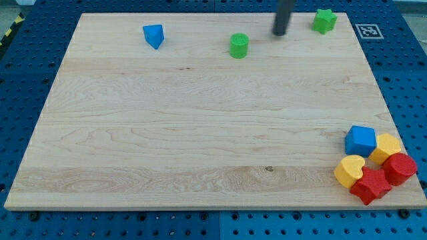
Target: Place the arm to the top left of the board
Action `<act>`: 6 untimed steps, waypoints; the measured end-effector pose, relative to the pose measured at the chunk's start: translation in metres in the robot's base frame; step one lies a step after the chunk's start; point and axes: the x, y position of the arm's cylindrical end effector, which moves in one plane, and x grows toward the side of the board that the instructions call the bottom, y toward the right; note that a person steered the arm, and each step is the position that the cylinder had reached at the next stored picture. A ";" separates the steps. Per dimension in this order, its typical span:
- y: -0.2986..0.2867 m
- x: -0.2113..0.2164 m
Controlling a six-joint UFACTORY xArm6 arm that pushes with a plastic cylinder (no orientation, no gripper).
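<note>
Near the board's (200,120) top edge, my tip (278,34), dark, gripperless, between green cylinder (239,45) and green star (324,21).

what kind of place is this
Probably a robotics lab bench: a wooden board on a blue perforated table, a printed marker tag, and my tip between the green cylinder and green star.

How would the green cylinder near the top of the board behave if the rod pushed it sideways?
The green cylinder stands upright on its flat end on the smooth wooden board, so it would probably slide rather than roll. It looks squat, so tipping seems unlikely. Off-centre contact from my tip, now at its right, might spin it aside.
</note>
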 end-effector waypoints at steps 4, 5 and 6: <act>-0.328 -0.021; -0.317 -0.006; -0.279 0.000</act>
